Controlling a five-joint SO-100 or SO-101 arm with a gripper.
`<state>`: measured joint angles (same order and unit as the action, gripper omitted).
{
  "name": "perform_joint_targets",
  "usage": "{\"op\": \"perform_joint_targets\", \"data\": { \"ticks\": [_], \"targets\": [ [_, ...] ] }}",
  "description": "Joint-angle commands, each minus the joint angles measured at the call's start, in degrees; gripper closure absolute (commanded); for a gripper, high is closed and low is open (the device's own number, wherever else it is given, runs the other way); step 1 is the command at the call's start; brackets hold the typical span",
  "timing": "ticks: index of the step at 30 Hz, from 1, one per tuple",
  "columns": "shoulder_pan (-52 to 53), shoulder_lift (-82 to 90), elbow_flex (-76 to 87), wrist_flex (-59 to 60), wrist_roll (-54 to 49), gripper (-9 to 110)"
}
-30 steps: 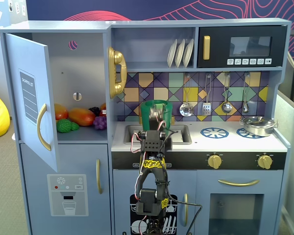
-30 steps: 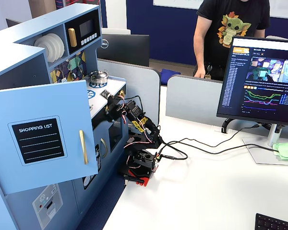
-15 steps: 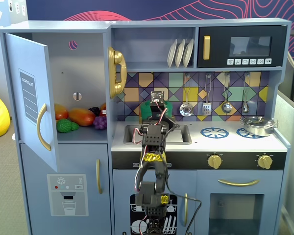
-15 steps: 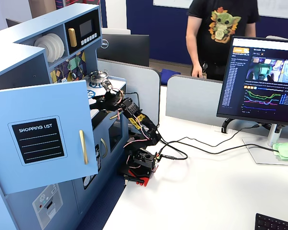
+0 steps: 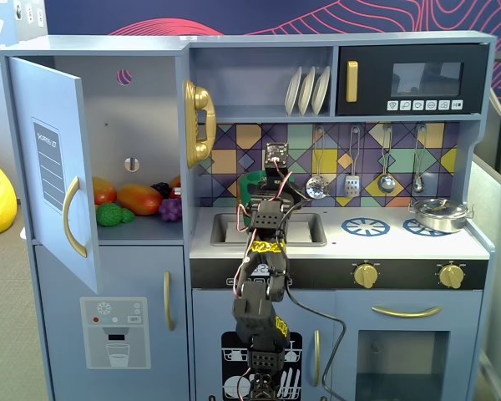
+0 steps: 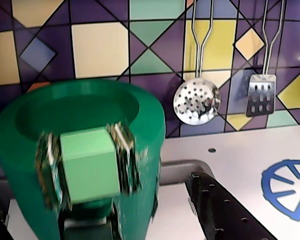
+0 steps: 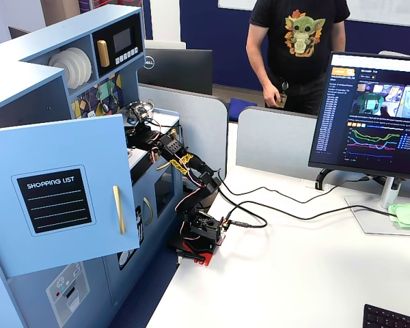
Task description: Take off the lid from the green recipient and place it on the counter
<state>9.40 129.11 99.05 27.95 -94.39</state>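
The green recipient (image 6: 35, 150) fills the left of the wrist view, dark green with a lighter green block and ribbed strip (image 6: 87, 165) on its near side, blurred. Its top shows a sunken dark green hollow with no knob, and I cannot make out the lid in any view. In a fixed view the pot (image 5: 252, 185) stands at the back of the sink, partly behind the arm. My gripper (image 6: 110, 220) is open, with one black finger (image 6: 225, 210) right of the pot and the other at the lower left edge. The counter (image 6: 240, 150) lies to the right.
A silver pan (image 5: 440, 215) sits on the right burner. A skimmer (image 6: 196, 101) and a spatula (image 6: 261, 95) hang on the tiled back wall. A blue burner ring (image 6: 290, 187) is printed on the counter. The sink (image 5: 305, 227) lies under the arm. The fridge door (image 5: 54, 167) stands open.
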Motion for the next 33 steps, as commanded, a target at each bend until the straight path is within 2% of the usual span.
{"op": "perform_joint_targets", "data": {
  "ticks": [1, 10, 14, 20, 33],
  "targets": [
    [-1.67, -2.29, -5.80, -2.29, 0.53, 60],
    [-3.52, -7.47, -10.72, -3.87, -0.70, 64],
    [-4.83, -7.73, -10.81, -3.43, -1.67, 82],
    [-5.54, -7.29, -10.55, 0.00, -3.96, 101],
    [-5.80, -8.70, -18.90, -2.64, -5.01, 101]
  ]
}}
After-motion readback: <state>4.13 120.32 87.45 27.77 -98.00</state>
